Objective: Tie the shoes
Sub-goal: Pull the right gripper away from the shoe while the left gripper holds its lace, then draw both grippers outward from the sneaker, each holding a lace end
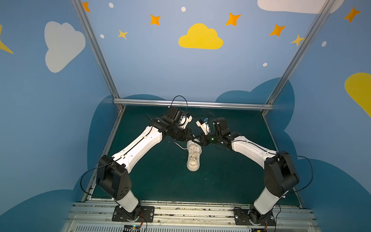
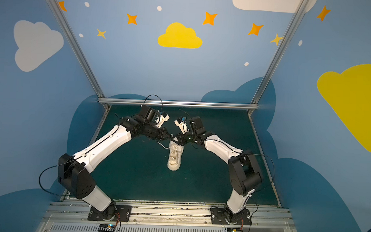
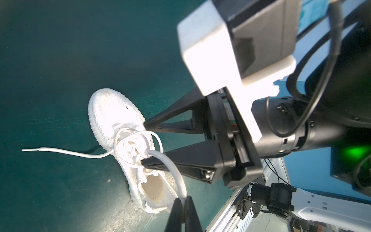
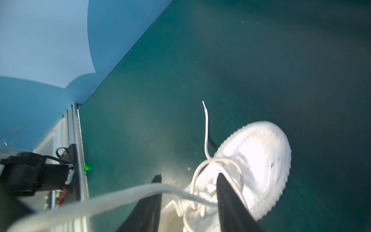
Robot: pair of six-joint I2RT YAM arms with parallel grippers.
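Shoe (image 1: 193,157): cream-white knit with a ribbed sole, standing sole-down near the middle of the green mat (image 1: 156,183). In both top views its length runs front to back, and the two grippers meet above its far end. Left gripper (image 3: 183,199): pressed together on a strand of lace (image 3: 173,168), which rises from the lacing in a curve to the pinched tips, clear of the shoe's upper. Right gripper (image 4: 188,178): spread, its tips apart over the lacing. In the right wrist view the held strand crosses the gap between its fingers (image 4: 228,200), and in the left wrist view the strand drapes over one finger close to the tip. Whether that finger bears on the strand or merely sits beneath it cannot be told. A loose loop (image 3: 138,133) of lace stands above the tongue, between the spread tips. The free end (image 3: 60,151) of the lace trails off the shoe's side toward the left arm and stretches out slack over the mat, well apart from both grippers. The shoe's opening faces upward, showing a tan insole.
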